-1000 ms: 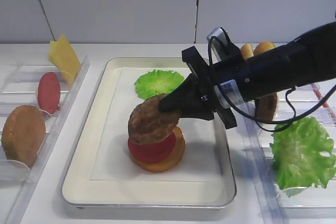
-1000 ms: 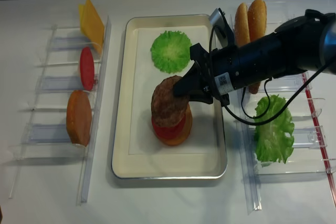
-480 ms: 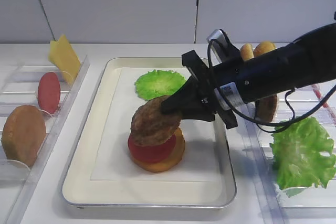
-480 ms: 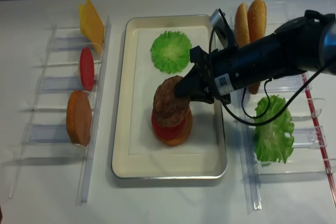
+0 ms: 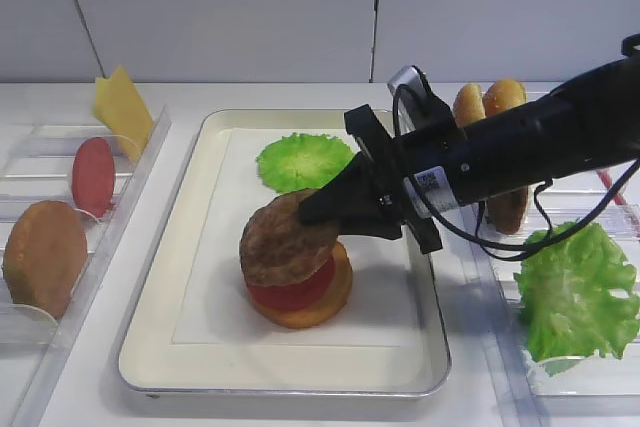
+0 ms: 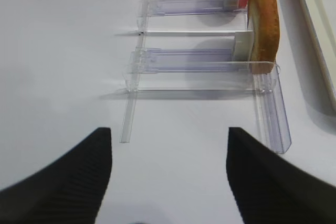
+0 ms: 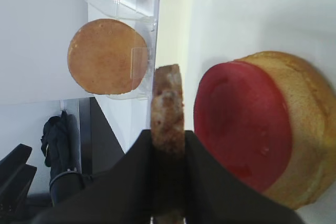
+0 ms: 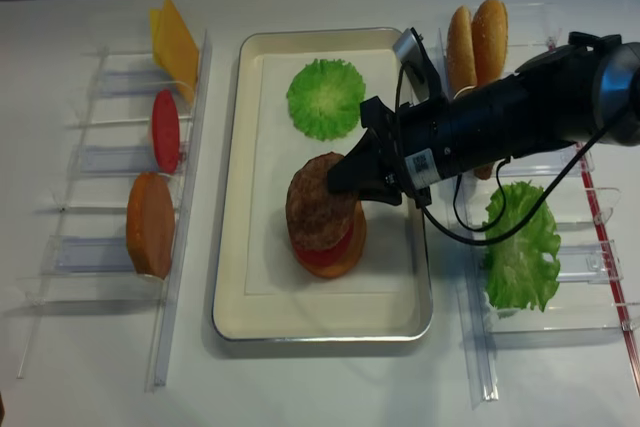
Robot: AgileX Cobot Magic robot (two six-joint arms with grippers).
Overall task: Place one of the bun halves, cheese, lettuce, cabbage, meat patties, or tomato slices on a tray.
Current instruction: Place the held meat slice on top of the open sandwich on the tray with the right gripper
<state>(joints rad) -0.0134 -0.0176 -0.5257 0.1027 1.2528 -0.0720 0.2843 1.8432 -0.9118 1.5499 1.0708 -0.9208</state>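
Observation:
My right gripper [image 5: 318,212] is shut on the edge of a dark brown meat patty [image 5: 285,242]. It holds the patty tilted just above a red tomato slice [image 5: 295,295] that lies on a bun half [image 5: 335,299] in the silver tray [image 5: 160,287]. In the right wrist view the patty [image 7: 167,103] shows edge-on between the black fingers, a small gap left of the tomato slice [image 7: 242,129]. A round green cabbage leaf [image 5: 300,159] lies at the tray's far end. My left gripper [image 6: 168,145] is open over bare table beside the left rack.
The clear left rack holds cheese [image 5: 122,107], a tomato slice [image 5: 92,175] and a bun half [image 5: 42,255]. The right rack holds upright bun halves [image 5: 487,102] and a frilly lettuce leaf [image 5: 575,292]. My right arm and its cable span the tray's right rim.
My right gripper has moved slightly left and down with the patty, bringing it closer over the tomato slice. The left gripper's view gives no earlier frame.

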